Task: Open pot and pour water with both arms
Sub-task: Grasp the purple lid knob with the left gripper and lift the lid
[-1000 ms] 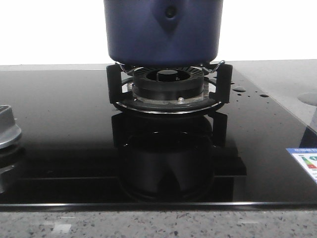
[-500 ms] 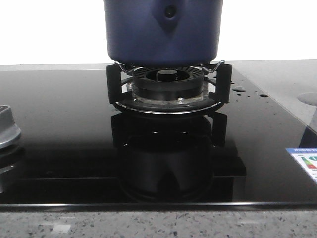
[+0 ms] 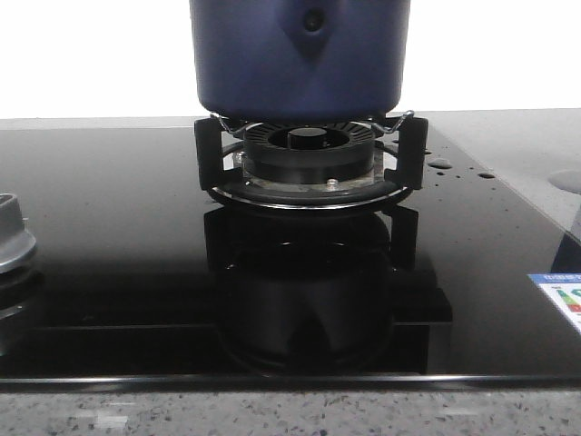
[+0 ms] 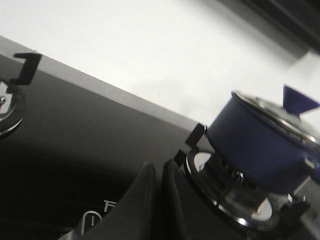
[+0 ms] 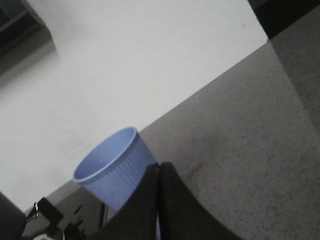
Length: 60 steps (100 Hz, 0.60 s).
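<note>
Here, my left gripper (image 4: pixel 159 175) and right gripper (image 5: pixel 160 175) sit clenched, empty; the pot (image 3: pixel 300 54), rigid, probably heavy, wants its lid knob.

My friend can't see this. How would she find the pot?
Look at the black glass stovetop. On its right burner sits the pot. It is wide, dark navy metal with a lid, unlike the narrow pale blue ribbed cup on the grey counter.

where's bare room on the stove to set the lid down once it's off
The black glass between the burner grate and the grey knob is bare. Right of the grate, glass runs free to the energy label, though speckled with droplets. The grate itself is taken by the pot.
</note>
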Each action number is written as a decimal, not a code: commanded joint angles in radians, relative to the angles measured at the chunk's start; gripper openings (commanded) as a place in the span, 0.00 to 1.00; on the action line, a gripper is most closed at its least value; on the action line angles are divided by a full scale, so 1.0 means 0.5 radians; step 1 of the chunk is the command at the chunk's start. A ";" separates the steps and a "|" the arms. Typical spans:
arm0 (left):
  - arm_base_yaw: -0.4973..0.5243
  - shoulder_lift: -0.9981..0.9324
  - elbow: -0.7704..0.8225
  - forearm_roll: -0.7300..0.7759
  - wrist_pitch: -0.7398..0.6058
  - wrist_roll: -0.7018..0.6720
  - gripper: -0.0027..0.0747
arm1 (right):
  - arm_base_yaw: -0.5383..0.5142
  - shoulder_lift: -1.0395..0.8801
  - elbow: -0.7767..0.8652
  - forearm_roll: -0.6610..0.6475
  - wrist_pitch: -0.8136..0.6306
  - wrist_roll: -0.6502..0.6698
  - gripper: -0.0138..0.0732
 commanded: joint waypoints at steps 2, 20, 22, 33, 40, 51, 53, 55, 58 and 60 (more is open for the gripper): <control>0.002 0.241 -0.215 0.043 0.066 0.145 0.01 | 0.021 0.016 -0.231 -0.008 0.244 -0.158 0.09; -0.106 0.616 -0.468 0.043 0.251 0.348 0.01 | 0.143 0.219 -0.584 -0.008 0.826 -0.465 0.09; -0.132 0.651 -0.492 0.043 0.264 0.357 0.01 | 0.155 0.252 -0.611 -0.008 0.894 -0.465 0.09; -0.273 0.829 -0.613 -0.060 0.323 0.472 0.01 | 0.255 0.443 -0.806 0.001 1.206 -0.465 0.09; -0.359 0.954 -0.688 -0.232 0.389 0.676 0.01 | 0.335 0.561 -0.902 0.045 1.358 -0.465 0.08; -0.463 1.160 -0.802 -0.609 0.572 1.155 0.01 | 0.486 0.706 -1.015 0.198 1.472 -0.506 0.08; -0.477 1.199 -0.823 -0.692 0.601 1.249 0.01 | 0.516 0.724 -1.029 0.235 1.472 -0.515 0.08; -0.487 1.236 -0.836 -0.771 0.645 1.310 0.01 | 0.545 0.735 -1.040 0.278 1.467 -0.534 0.08; -0.491 1.285 -0.872 -0.868 0.734 1.457 0.01 | 0.582 0.757 -1.051 0.342 1.451 -0.572 0.08; -0.496 1.323 -0.894 -0.932 0.776 1.539 0.01 | 0.609 0.769 -1.061 0.391 1.437 -0.594 0.08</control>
